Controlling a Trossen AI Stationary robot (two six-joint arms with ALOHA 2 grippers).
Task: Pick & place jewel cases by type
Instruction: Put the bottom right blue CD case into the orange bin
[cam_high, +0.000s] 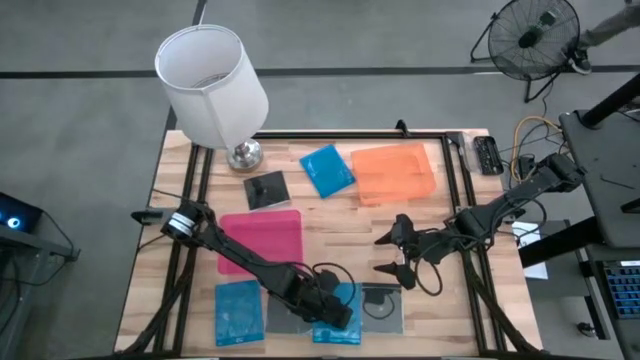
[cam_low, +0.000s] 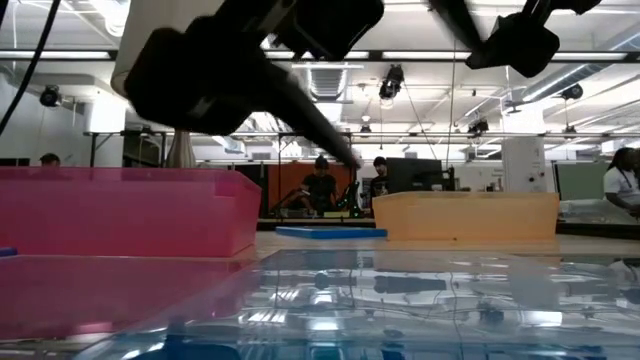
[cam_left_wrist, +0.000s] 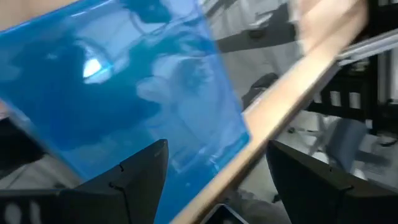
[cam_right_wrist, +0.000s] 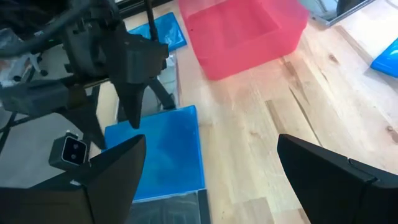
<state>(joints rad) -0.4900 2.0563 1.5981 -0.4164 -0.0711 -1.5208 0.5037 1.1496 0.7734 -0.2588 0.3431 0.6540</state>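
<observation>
Near the front edge of the wooden counter (cam_high: 330, 225), the left gripper (cam_high: 335, 310) hangs low over a translucent blue jewel case (cam_high: 340, 318), its fingers (cam_right_wrist: 134, 93) spread apart and pointing down at the case's rear edge without clasping it; the tips do not touch the plastic. That case lies flat, partly overlapping a dark case (cam_high: 285, 318) on one side, with another dark case (cam_high: 382, 308) just beside it on the other. A second blue case (cam_high: 239, 312) lies flat at the front left of the counter. A third blue case (cam_high: 327, 170) rests at the back, just beside the orange tray (cam_high: 393, 173), and a dark case (cam_high: 266, 190) lies near the lamp (cam_high: 212, 85). The pink tray (cam_high: 262, 240) sits mid-counter, left of centre. The right gripper (cam_high: 392, 253) hovers right of centre, well apart from every case, fingers spread wide and holding nothing.
</observation>
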